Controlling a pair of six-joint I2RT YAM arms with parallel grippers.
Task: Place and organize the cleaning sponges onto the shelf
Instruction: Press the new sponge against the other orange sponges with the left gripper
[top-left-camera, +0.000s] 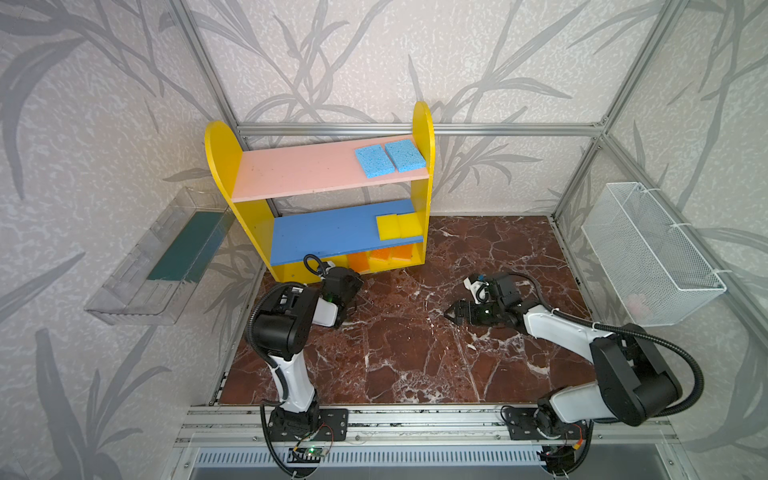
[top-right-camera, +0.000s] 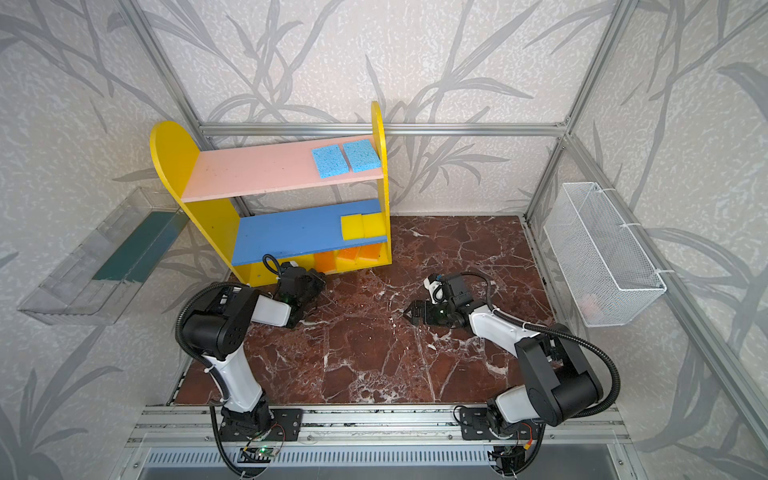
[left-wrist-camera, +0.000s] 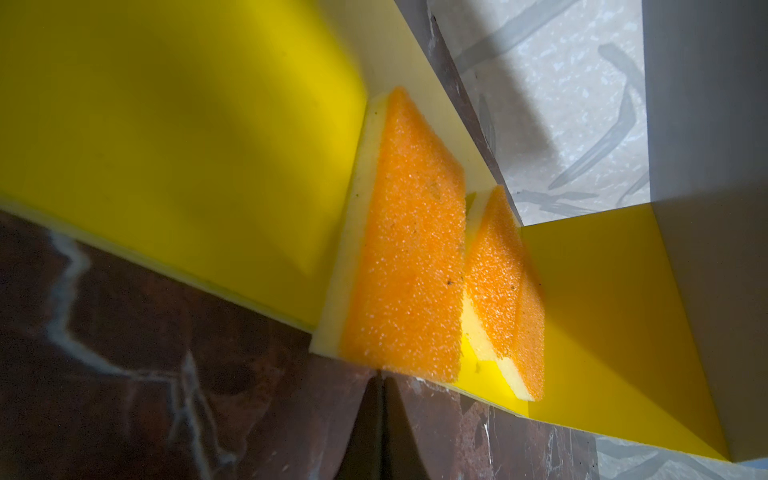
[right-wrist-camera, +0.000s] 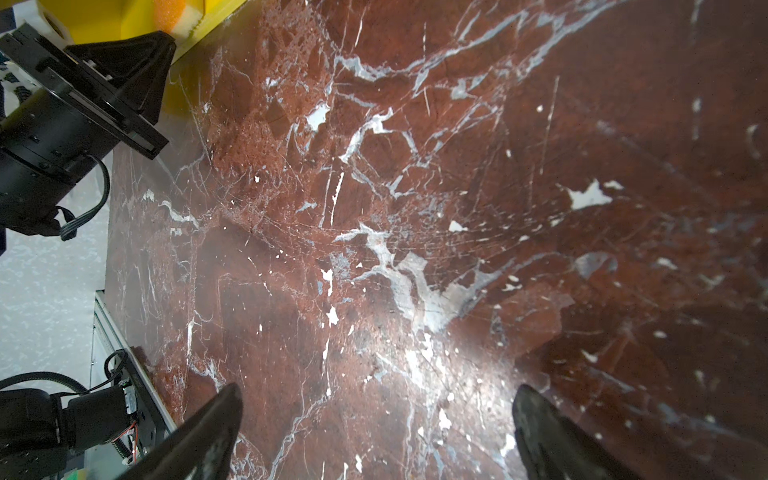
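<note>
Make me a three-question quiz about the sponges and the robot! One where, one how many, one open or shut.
1. The blue sponges lie on the shelf's: A top level, B middle level, C bottom level.
2. Yellow sponges on the blue board: A one, B two, C four.
3. The right gripper is: A open, B shut on a sponge, C shut and empty.
Answers: A, both rest on the pink board; B, two sit side by side; A, its fingers stand wide apart, nothing between.
</note>
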